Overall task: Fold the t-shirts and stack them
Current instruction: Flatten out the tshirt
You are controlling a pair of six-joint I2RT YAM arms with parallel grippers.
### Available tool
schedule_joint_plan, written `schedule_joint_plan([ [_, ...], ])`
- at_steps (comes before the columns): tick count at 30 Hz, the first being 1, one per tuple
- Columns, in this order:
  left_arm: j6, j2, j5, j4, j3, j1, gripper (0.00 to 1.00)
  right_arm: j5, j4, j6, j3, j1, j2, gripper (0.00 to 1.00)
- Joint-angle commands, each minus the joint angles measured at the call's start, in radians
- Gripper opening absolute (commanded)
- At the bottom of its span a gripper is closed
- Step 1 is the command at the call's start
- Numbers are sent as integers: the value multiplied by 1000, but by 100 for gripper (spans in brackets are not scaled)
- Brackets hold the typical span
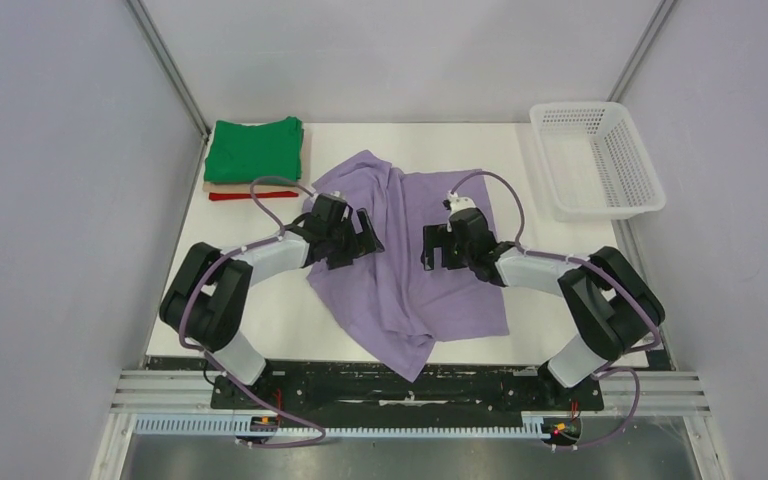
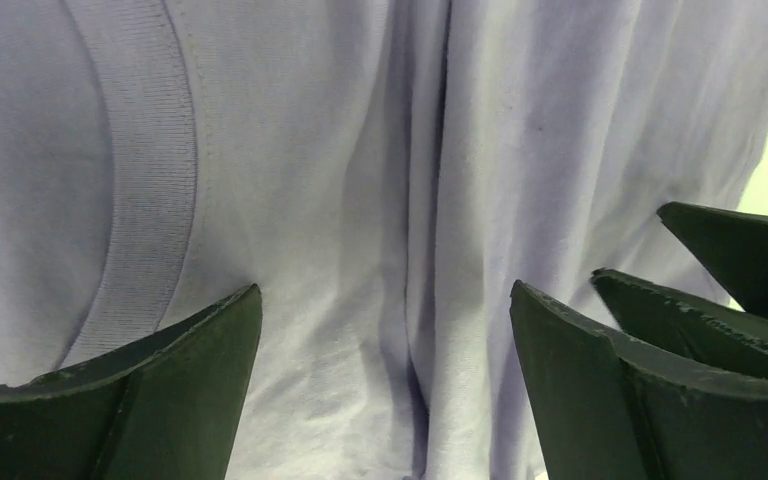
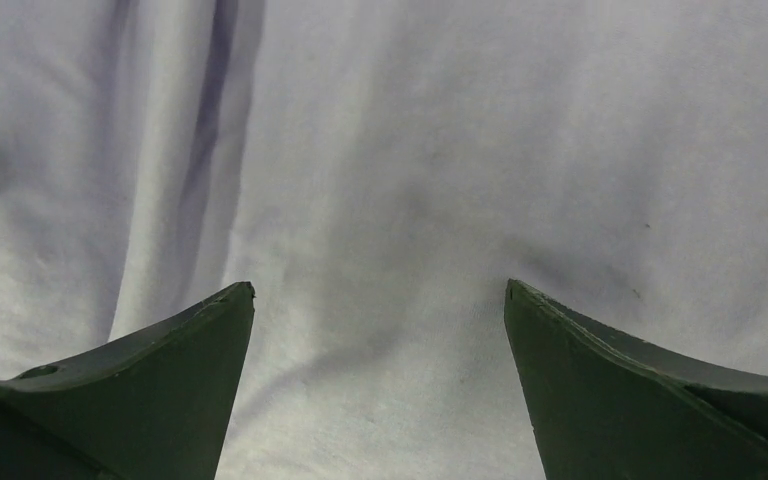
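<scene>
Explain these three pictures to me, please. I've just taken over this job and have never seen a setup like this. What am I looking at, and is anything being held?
These are two robot arms bolted at the near edge of a white table. The wide picture looks down from above and behind them. The other two pictures come from a camera on each wrist, with that arm's own two dark fingers at the bottom.

A rumpled purple shirt lies spread in the middle of the table. At the far left is a stack of folded shirts: a green shirt on top, with the edges of a tan shirt and a red shirt showing under it. A white basket sits at the far right.

The left gripper and the right gripper are both open, low over the purple cloth. Nothing is held.
</scene>
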Motion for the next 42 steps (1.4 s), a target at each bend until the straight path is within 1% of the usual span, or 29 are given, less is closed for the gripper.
schedule_joint_plan([
  [1, 2, 23, -111, -89, -3, 45, 100, 15, 12, 33, -98, -63, -43, 98],
  [6, 44, -38, -213, -240, -14, 164, 100, 7, 3, 22, -206, -123, -120, 98],
  [10, 88, -119, -267, -315, -40, 254, 100, -6, -59, 14, -264, -134, -209, 98],
  [13, 115, -177, -318, -377, -35, 276, 100, -63, -75, 31, -311, -134, -286, 98],
  [15, 139, -209, -346, -415, -12, 278, 100, -138, -82, 42, -345, -131, -344, 98],
  [18, 159, -234, -370, -463, 45, 279, 100, -173, -132, 49, -373, -123, -419, 98],
  [19, 167, -243, -355, -465, 65, 279, 100, -175, -144, 48, -380, -121, -449, 98],
  [21, 175, -256, -281, -441, 89, 279, 100, -165, -156, 41, -380, -121, -495, 98],
  [24, 172, -258, -146, -345, 96, 276, 100, -77, -163, 25, -334, -121, -528, 98],
  [27, 155, -195, -75, -297, 120, 265, 100, 20, -149, 24, -272, -121, -504, 98],
  [32, 146, -13, -96, -275, 213, 259, 100, 41, -95, 21, -186, -130, -351, 98],
  [38, 168, 231, -83, -292, 411, 259, 100, 58, -60, 12, -97, -172, -172, 98],
  [42, 181, 394, -64, -358, 566, 259, 100, 26, -40, 10, -70, -221, -88, 98],
])
